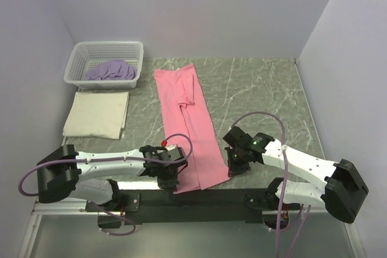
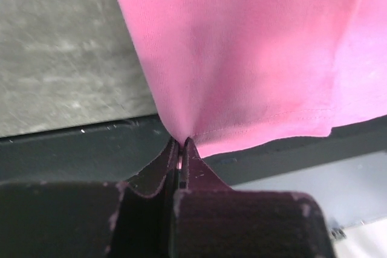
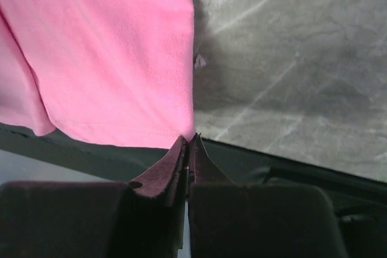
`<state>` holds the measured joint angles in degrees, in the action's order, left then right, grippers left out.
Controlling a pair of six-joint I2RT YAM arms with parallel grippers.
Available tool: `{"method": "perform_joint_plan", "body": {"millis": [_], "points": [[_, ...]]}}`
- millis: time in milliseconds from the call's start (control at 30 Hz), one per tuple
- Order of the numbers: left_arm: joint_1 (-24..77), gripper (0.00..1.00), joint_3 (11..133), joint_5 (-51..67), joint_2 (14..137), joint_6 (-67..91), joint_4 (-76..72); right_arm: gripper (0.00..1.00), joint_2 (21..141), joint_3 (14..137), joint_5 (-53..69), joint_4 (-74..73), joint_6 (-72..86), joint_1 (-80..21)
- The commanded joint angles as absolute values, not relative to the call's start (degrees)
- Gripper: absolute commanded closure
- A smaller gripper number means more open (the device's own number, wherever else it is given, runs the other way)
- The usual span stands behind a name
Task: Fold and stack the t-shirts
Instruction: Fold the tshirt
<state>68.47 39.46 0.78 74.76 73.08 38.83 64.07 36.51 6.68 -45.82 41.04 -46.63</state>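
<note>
Pink t-shirt point(image 1: 187, 125): lies as a long narrow strip down the middle of the desk point(image 1: 260, 95), with the far end towards the back and the near hem at the front edge.

Left gripper point(image 1: 174, 180): pinches the near left corner of that hem. From its own wrist view, shows both jaws pressed together and the pink cloth puckering into the tips.

Right gripper point(image 1: 233, 168): pinches the near right corner of the same hem, jaws likewise squeezed together on the cloth edge.

Cream t-shirt point(image 1: 97, 114): rests folded flat on the left of the desk, well apart from the pink strip and just in front of the basket point(image 1: 72, 72).

Lavender t-shirt point(image 1: 112, 70): sits crumpled inside that white lattice basket, in the back left corner.
</note>
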Motion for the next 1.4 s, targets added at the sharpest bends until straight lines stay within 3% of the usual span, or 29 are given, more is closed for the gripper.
{"method": "perform_joint_plan", "body": {"millis": [0,367,667,933,1367], "points": [[66.55,0.99,42.09,2.73,72.60,72.16,39.90,1.00,64.24,42.17,4.22,-51.85,38.24,-46.32],[41.77,0.99,53.96,-6.75,72.67,58.99,41.66,1.00,78.74,64.67,1.32,-50.71,28.05,-37.02],[30.60,0.99,57.04,-11.86,78.39,52.56,33.23,1.00,94.29,81.64,1.05,-45.80,20.57,-31.73],[27.16,0.99,57.57,-11.34,83.05,46.94,23.82,1.00,104.40,88.15,1.67,-42.10,19.51,-31.29],[26.19,0.99,59.68,-11.78,88.68,42.01,18.37,1.00,106.17,87.89,0.09,-38.67,20.30,-28.04]]}}
